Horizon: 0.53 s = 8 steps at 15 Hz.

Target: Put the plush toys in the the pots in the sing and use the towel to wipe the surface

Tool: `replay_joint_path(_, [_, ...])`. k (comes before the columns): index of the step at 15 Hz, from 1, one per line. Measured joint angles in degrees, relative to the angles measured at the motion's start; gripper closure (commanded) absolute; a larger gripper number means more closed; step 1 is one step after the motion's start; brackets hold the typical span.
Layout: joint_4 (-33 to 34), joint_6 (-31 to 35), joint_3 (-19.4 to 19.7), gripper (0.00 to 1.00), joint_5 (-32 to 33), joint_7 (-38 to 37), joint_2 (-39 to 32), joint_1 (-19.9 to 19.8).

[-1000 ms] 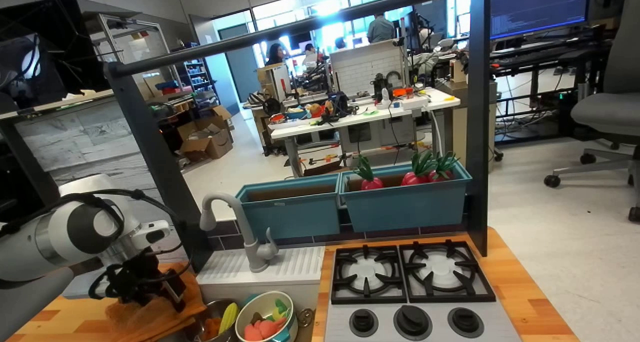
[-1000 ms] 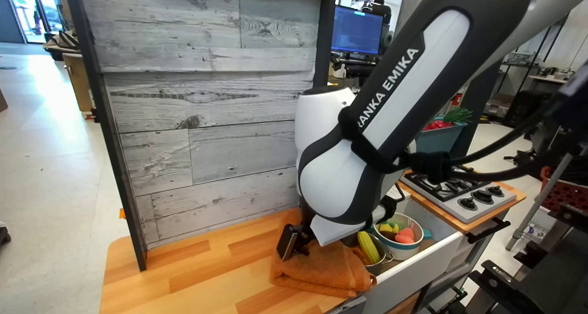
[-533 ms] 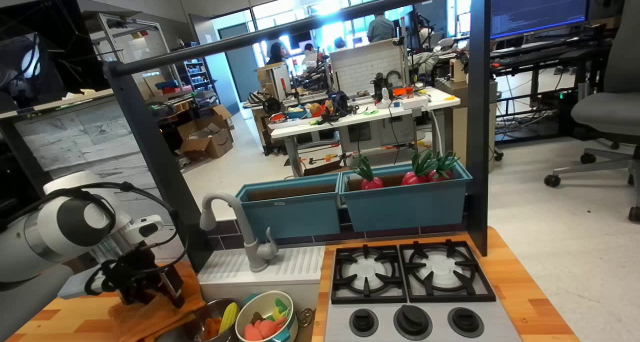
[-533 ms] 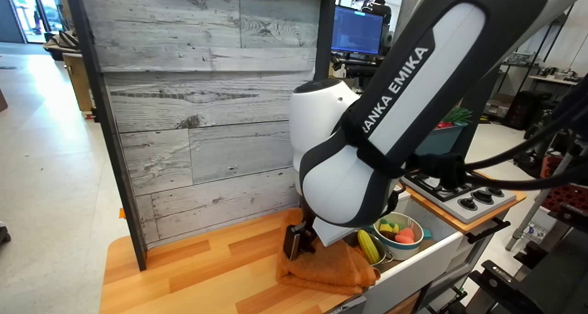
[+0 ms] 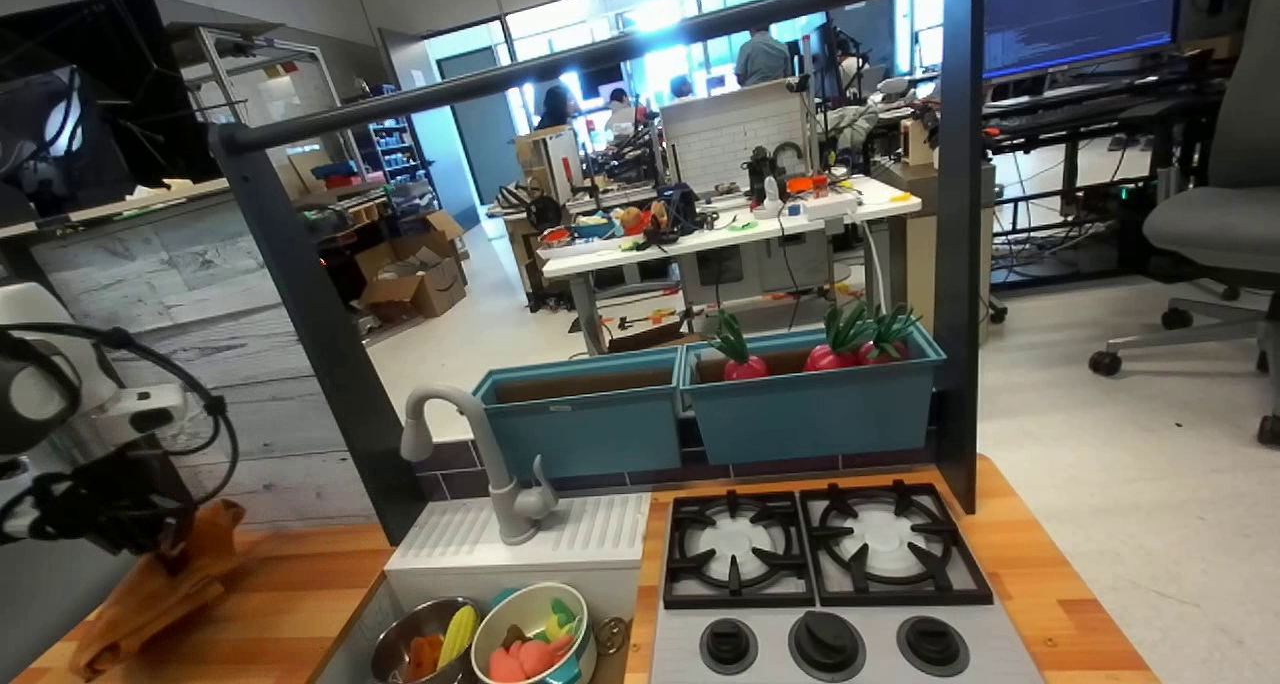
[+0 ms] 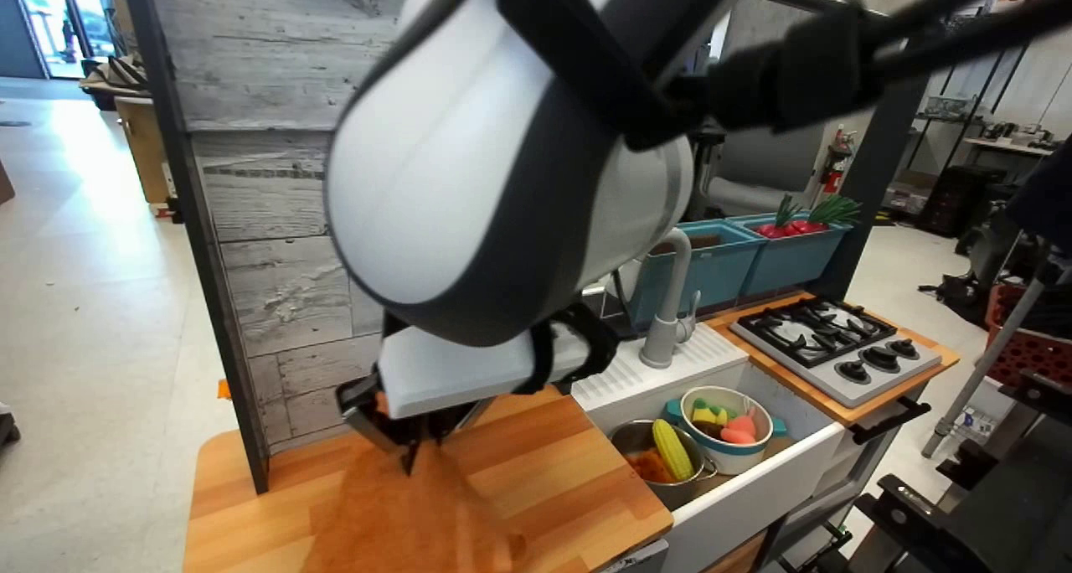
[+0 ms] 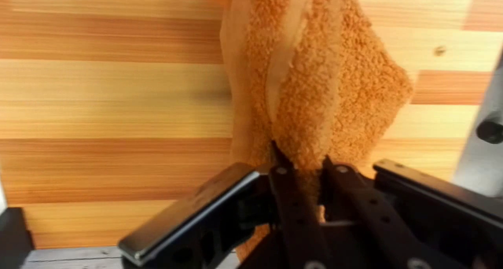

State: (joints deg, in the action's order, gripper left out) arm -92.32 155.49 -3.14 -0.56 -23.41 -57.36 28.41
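An orange towel (image 7: pixel 310 84) hangs bunched from my gripper (image 7: pixel 300 155), whose fingers are pinched around a fold of it. In both exterior views the towel (image 5: pixel 165 604) trails onto the wooden counter, and it is blurred beneath the gripper (image 6: pixel 419 451). The sink (image 6: pixel 762 477) holds a steel pot (image 6: pixel 674 491) and a white pot (image 6: pixel 729 457) with a blue band. A yellow corn toy (image 6: pixel 672 449) and an orange toy (image 5: pixel 425 654) lie in the steel pot. Coral-red toys (image 5: pixel 528 659) and green and yellow toys (image 5: pixel 560 619) lie in the white pot.
A grey faucet (image 5: pixel 515 509) rises behind the sink, with a stove (image 5: pixel 830 544) beside it. Blue planters (image 5: pixel 580 434) hang at the back, one holding red radish toys (image 5: pixel 744 366). A grey wood-patterned panel (image 6: pixel 268 305) bounds the counter (image 6: pixel 553 464) behind the arm.
My gripper has closed on the towel and carried it along the counter away from the sink, leftward in both exterior views. The sink and both pots now show more fully.
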Motion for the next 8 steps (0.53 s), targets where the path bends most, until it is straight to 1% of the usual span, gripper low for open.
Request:
replay_joint_path(1, [0.6, 0.0, -0.91, 0.59, -0.4, -0.13, -0.04, 0.35])
replay_joint_path(4, [1.32, -0.07, -1.12, 0.37, -1.29, -0.89, -1.29, 1.06])
replay_joint_path(8, [1.74, -0.35, 0.5, 0.09, -1.94, -1.72, -3.86, 0.68])
